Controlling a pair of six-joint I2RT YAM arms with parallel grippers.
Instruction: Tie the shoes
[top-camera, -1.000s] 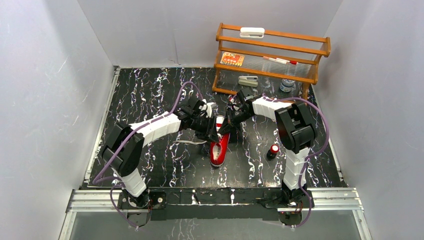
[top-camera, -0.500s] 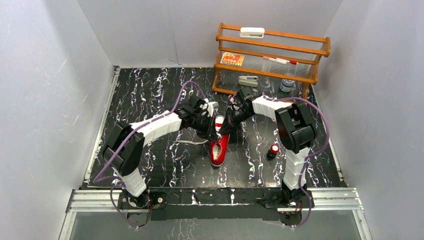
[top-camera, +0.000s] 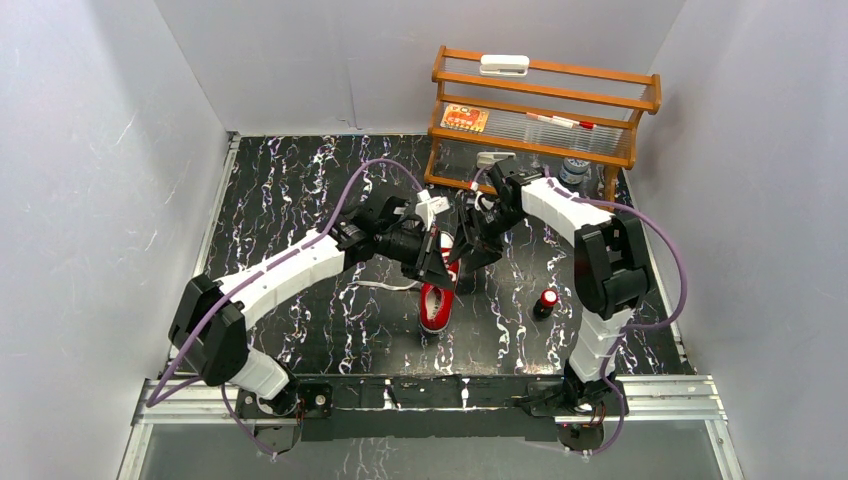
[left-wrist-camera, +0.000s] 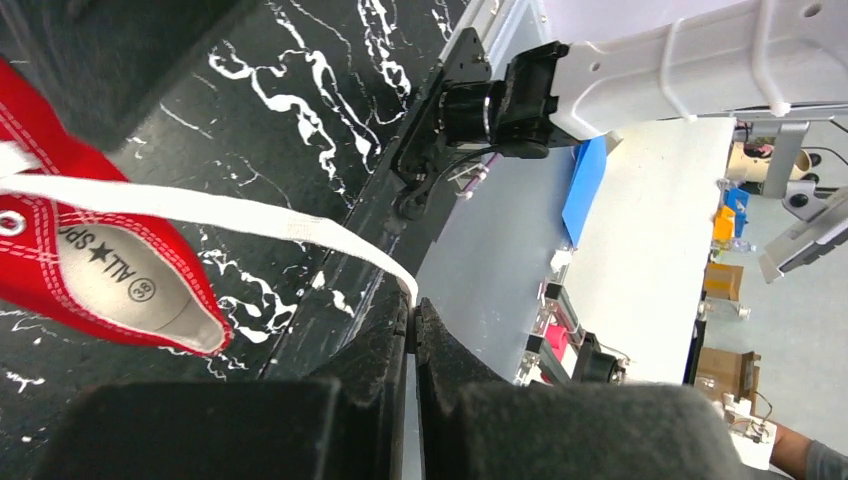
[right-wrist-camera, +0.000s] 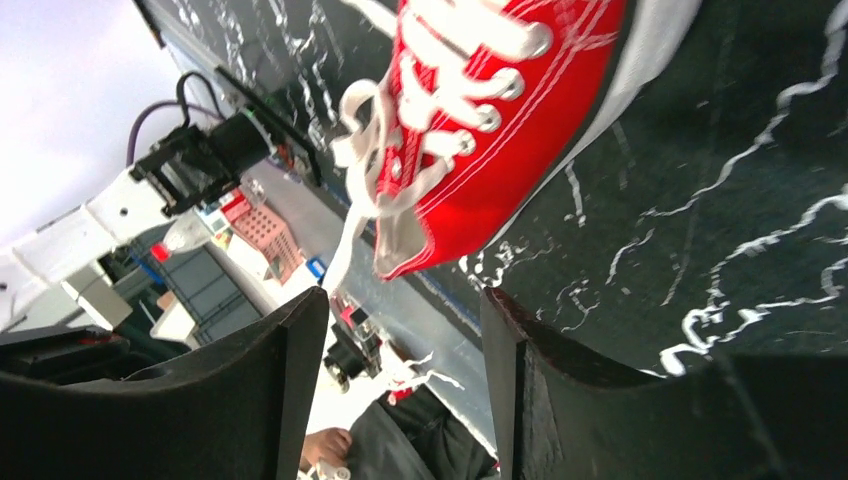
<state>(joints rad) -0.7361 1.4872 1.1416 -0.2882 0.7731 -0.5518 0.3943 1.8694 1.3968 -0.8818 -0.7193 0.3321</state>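
Observation:
The shoe (top-camera: 436, 303), a small red sneaker with a white sole, lies mid-table with its toe toward the rack. In the left wrist view its heel opening (left-wrist-camera: 110, 285) shows at the left, and a white lace (left-wrist-camera: 230, 212) runs taut from it into my left gripper (left-wrist-camera: 412, 305), which is shut on the lace end. That gripper (top-camera: 441, 262) hovers over the shoe's laced part. My right gripper (top-camera: 470, 243) hangs just right of the shoe's front. In its own view it (right-wrist-camera: 405, 300) stands open and empty above the shoe (right-wrist-camera: 500, 110), whose laces (right-wrist-camera: 365, 165) bunch near the tongue.
A wooden rack (top-camera: 545, 110) with small items stands at the back right. A red-and-black cylinder (top-camera: 547, 300) stands right of the shoe. A loose white lace end (top-camera: 385, 285) lies on the table left of the shoe. Grey walls close both sides.
My right gripper has opened, let go and risen a little. My left gripper has shut on the lace, and its arm has stretched rightward over the shoe.

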